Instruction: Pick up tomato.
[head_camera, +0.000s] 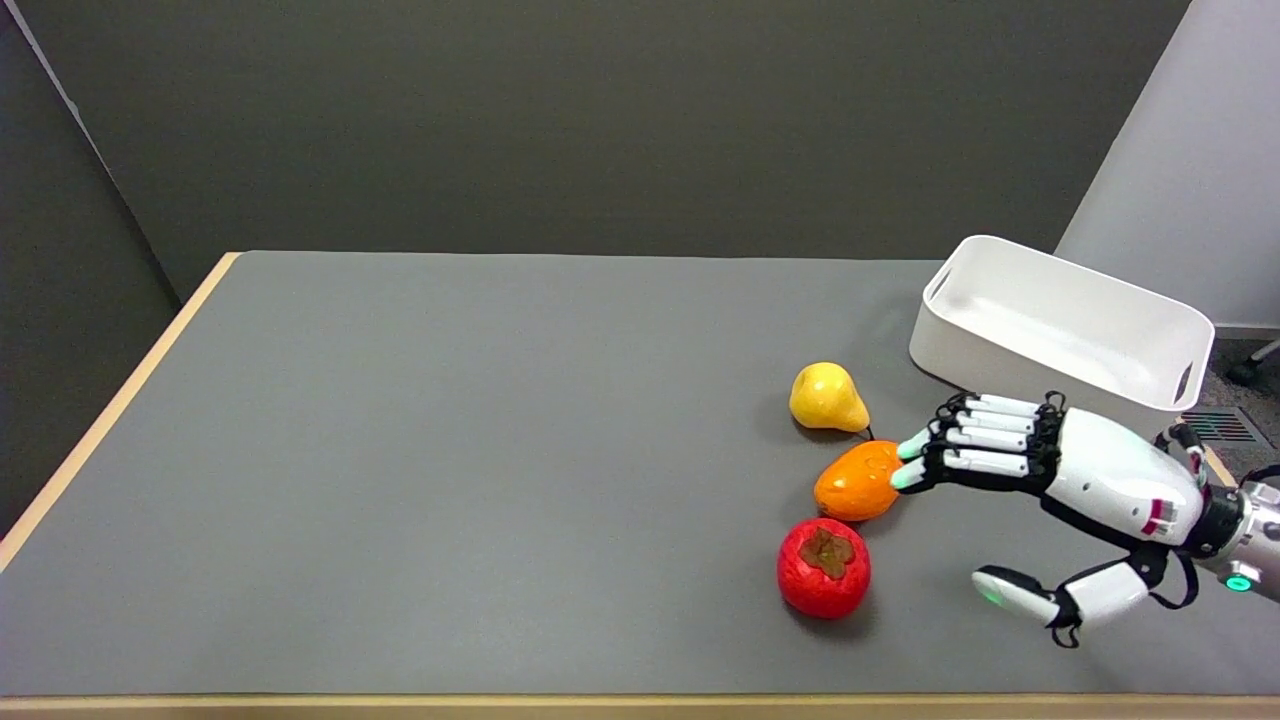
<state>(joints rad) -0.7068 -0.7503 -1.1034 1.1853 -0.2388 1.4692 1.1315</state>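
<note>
Three fruits sit clustered on the right side of the tabletop (450, 450). The tomato (824, 567) is the red one w/ the brown calyx on top, nearest the front edge. Just behind it, touching or nearly so, is an orange fruit (858, 481), and a bit further back a yellow pear (826, 398), close to the orange one but a small gap between them. A white bin (1062, 325) sits at the far right, tilted a bit w/ its open side facing the camera, looks empty inside.

Right hand (1050, 480) reaches in from the lower right, palm roughly sideways, fingers (985, 440) stretched out straight toward the fruits. Fingertips are at the right side of the orange fruit in view, touching it or not, can't say which. The thumb (1015, 592) hangs low and well apart from the fingers, out to the right of the tomato w/ clear grey surface between them. So the hand is spread wide, holding nothing, and the orange fruit is what's in front of the fingers in view, not the tomato.

Tabletop is flat grey w/ a light wood edge along the left and front. Dark grey wall behind, a pale panel at the upper right corner.
</note>
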